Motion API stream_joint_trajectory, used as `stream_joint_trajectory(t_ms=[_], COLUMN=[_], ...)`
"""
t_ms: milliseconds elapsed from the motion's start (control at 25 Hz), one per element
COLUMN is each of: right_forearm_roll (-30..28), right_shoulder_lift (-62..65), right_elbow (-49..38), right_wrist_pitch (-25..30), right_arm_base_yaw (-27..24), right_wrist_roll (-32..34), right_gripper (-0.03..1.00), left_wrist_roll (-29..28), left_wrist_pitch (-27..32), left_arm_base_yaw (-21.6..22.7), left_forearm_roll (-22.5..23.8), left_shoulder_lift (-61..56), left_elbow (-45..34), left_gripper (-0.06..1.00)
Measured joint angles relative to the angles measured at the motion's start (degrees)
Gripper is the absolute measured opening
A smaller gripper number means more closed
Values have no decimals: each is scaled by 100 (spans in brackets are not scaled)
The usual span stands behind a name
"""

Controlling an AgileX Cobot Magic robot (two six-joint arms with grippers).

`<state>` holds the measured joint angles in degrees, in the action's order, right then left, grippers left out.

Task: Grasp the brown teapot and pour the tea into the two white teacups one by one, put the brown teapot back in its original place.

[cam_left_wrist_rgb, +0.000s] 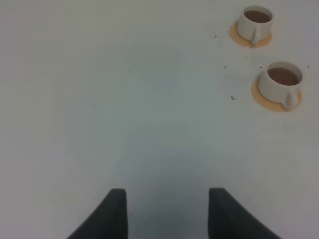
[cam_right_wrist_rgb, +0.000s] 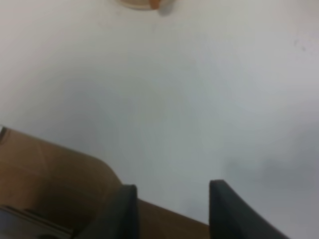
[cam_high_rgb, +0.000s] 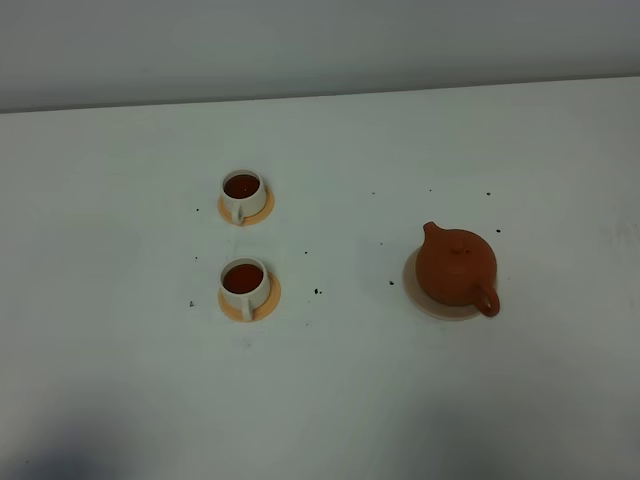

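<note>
White tabletop (cam_high_rgb: 120,400) fills the exterior high view, and neither arm is seen in it. Nearest the camera among the objects, the brown teapot (cam_high_rgb: 456,266) is seated upright on the pale beige coaster (cam_high_rgb: 412,290) at the right of the table, lid on, with its spout directed toward the far side and its loop handle toward the near right. The coaster's rim is exposed along the teapot's left and near sides. At the left of the table, well apart from the teapot, the nearer white teacup (cam_high_rgb: 243,281) is set on an orange disc (cam_high_rgb: 262,303), with its handle turned toward the camera. Beyond it, the farther white teacup (cam_high_rgb: 243,192) is set on a second orange disc (cam_high_rgb: 262,209), handle likewise toward the camera. Dark reddish-brown tea is visible in both cups. Small dark specks (cam_high_rgb: 317,292) are scattered on the table between the cups and the teapot.

In the left wrist view, the left gripper (cam_left_wrist_rgb: 167,214) is held above bare table with its jaws apart and nothing between them; both cups are seen ahead of it. In the right wrist view, the right gripper (cam_right_wrist_rgb: 172,211) is shown with jaws apart and empty, above the table edge, where a brown surface (cam_right_wrist_rgb: 45,174) lies beyond the edge; only a sliver of teapot and coaster appears far ahead.
</note>
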<state>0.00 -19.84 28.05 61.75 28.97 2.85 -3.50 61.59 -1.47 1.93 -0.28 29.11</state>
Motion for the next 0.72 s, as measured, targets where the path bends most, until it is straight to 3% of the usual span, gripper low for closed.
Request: stream_joint_trajectory(t_ms=[120, 440, 720], right_forearm_roll=[0, 0, 0], right_shoulder_lift=[182, 1214, 2012], right_elbow=[0, 0, -4], right_wrist_pitch=[0, 0, 6], right_arm_base_yaw=[-267, -2270, -2525], right_wrist_roll=[0, 0, 0], right_gripper=[33, 27, 24], left_wrist_roll=[0, 0, 0], left_wrist_pitch=[0, 0, 0], left_arm_base_yaw=[0, 0, 0], left_forearm_roll=[0, 0, 0], left_shoulder_lift=[0, 0, 0], left_elbow=[0, 0, 0], left_gripper=[39, 39, 39])
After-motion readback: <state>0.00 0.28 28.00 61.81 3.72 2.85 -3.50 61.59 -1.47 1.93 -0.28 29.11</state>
